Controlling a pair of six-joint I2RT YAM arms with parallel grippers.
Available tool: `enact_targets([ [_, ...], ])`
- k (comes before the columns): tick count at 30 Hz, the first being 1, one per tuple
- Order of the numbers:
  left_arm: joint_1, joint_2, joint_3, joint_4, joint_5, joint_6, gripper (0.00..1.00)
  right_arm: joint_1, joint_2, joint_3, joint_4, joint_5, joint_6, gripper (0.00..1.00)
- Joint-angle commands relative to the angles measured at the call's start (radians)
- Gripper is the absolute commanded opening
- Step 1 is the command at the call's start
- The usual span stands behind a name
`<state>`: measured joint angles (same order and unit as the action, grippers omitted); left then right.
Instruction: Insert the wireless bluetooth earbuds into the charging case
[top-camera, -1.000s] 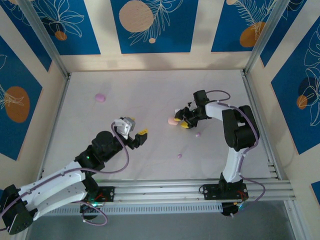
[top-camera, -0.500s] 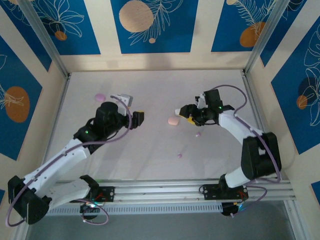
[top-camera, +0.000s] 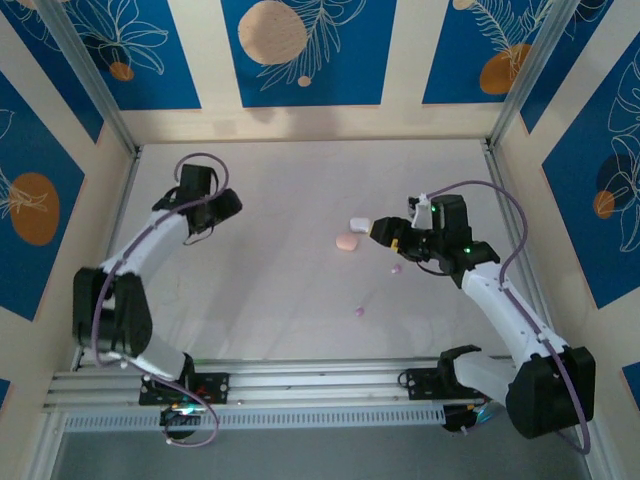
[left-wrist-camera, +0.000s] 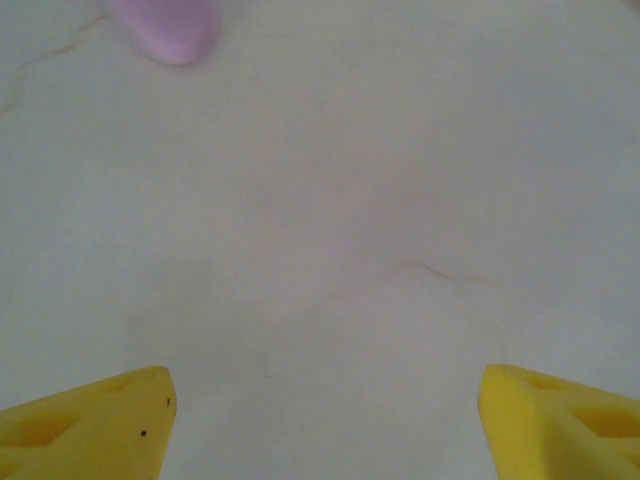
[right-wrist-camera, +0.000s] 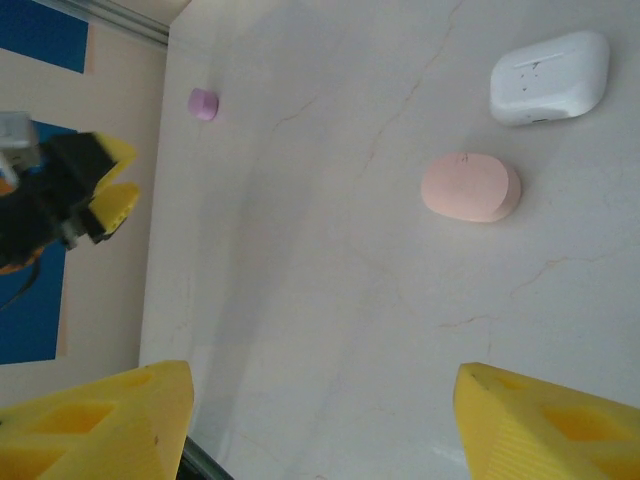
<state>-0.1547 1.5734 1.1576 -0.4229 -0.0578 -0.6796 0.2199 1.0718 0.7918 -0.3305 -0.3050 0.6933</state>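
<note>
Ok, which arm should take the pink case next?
Right. The right end effector, open, sits beside the pink case, which lies ahead in its wrist view; the left end effector is far away.

A pale marbled table (top-camera: 300, 180) sits inside cream walls (top-camera: 405, 60) hung with blue leaf-patterned panels (top-camera: 300, 45).

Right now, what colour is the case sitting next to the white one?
The case is pale pink; the right wrist view shows it best.

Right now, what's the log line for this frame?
left gripper: open, empty, purple case ahead | right gripper: open, empty, facing pink case and white case | purple earbuds: loose, not in a case
</note>
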Motion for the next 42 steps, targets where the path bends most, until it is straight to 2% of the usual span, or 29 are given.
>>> enact_targets([
  [1,0.036,0.114,0.109,-0.117,-0.083,-0.147,0.78,-0.008,-0.031,-0.021,-0.044,-0.012,0.020,0.70],
  [8,0.070,0.354,0.330,-0.167,-0.151,-0.206,0.78,-0.010,-0.046,-0.032,-0.048,-0.044,0.029,0.73],
  [15,0.077,0.558,0.572,-0.277,-0.277,-0.210,0.77,-0.014,-0.030,-0.026,-0.062,-0.043,0.037,0.75],
  [21,0.103,0.688,0.722,-0.335,-0.289,-0.212,0.75,-0.020,-0.001,-0.001,-0.076,-0.041,0.036,0.76],
  [26,0.116,0.751,0.803,-0.357,-0.329,-0.207,0.75,-0.024,0.044,0.024,-0.081,-0.052,0.027,0.76],
  [42,0.129,0.892,0.992,-0.434,-0.330,-0.214,0.68,-0.027,0.104,0.050,-0.103,-0.068,0.031,0.76],
])
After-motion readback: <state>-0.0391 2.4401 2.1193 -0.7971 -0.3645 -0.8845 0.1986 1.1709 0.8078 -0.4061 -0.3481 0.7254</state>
